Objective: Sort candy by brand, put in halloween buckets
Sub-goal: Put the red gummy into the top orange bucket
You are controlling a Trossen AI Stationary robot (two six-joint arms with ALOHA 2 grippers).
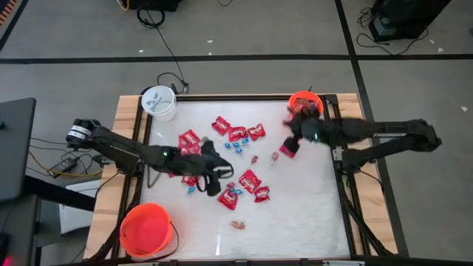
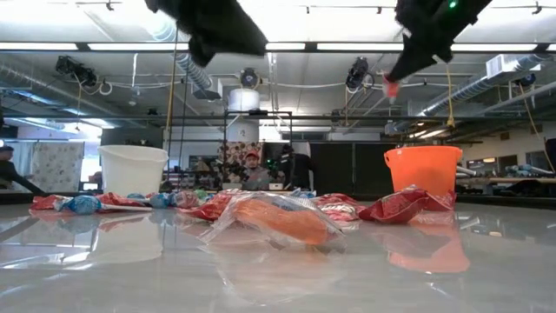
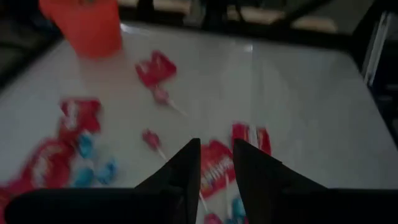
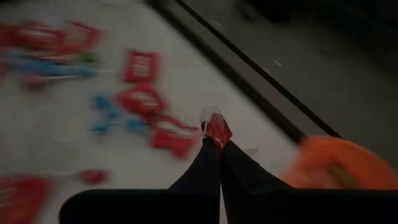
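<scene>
Red packets (image 1: 238,134), small blue pieces (image 1: 191,188) and lollipops (image 1: 274,157) lie scattered mid-table. A white bucket (image 1: 159,103) stands at the far left corner, a small orange bucket (image 1: 304,102) at the far right and a larger orange bucket (image 1: 145,229) at the near left. My right gripper (image 4: 219,142) hangs above the table beside the small orange bucket (image 4: 336,165), shut on a small red-wrapped candy (image 4: 216,126). My left gripper (image 3: 216,163) hovers over the candy pile with a narrow gap and nothing between its fingers. My right gripper pinches the small red-wrapped candy by one end (image 4: 217,137) between its two fingertips. The rest of the wrapper sticks out past the tips. The fingers slant downward, and the candy (image 2: 391,87) hangs at their ends, lifted well clear of the table.
A red packet (image 1: 287,150) lies on the table below the right arm, near the small orange bucket. A clear-wrapped orange piece (image 2: 278,222) lies near the table's front. Raised frame rails (image 1: 347,185) run along the table's sides. The near right part of the table is bare.
</scene>
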